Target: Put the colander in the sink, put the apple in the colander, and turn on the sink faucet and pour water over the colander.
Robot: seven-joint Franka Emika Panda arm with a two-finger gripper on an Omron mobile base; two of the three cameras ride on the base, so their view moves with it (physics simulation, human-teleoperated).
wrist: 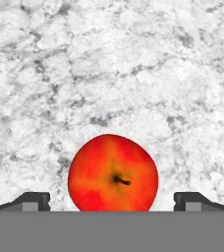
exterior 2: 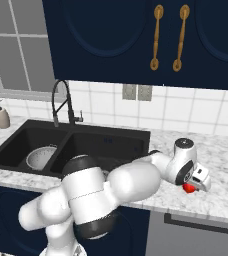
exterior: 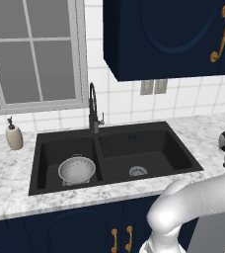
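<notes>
The red apple [wrist: 113, 179] lies on the marble counter to the right of the sink, stem side facing the hand camera. My gripper [wrist: 113, 202] hangs right over it, open, one fingertip on each side of the fruit with a gap on both sides. In the right base view the gripper [exterior 2: 192, 184] is low over the counter with a bit of the apple [exterior 2: 188, 188] showing beneath it. The silver-white colander [exterior: 77, 169] stands upright in the left basin of the black sink [exterior: 149, 143]. The black gooseneck faucet [exterior: 93, 106] rises behind the divider, and no water is running.
A beige soap bottle [exterior: 14, 136] stands on the counter left of the sink. Dark blue upper cabinets [exterior: 168, 34] hang above the right basin. A window [exterior: 33, 49] sits behind the left basin. Marble counter [exterior 2: 221, 165] stretches to the right of the apple.
</notes>
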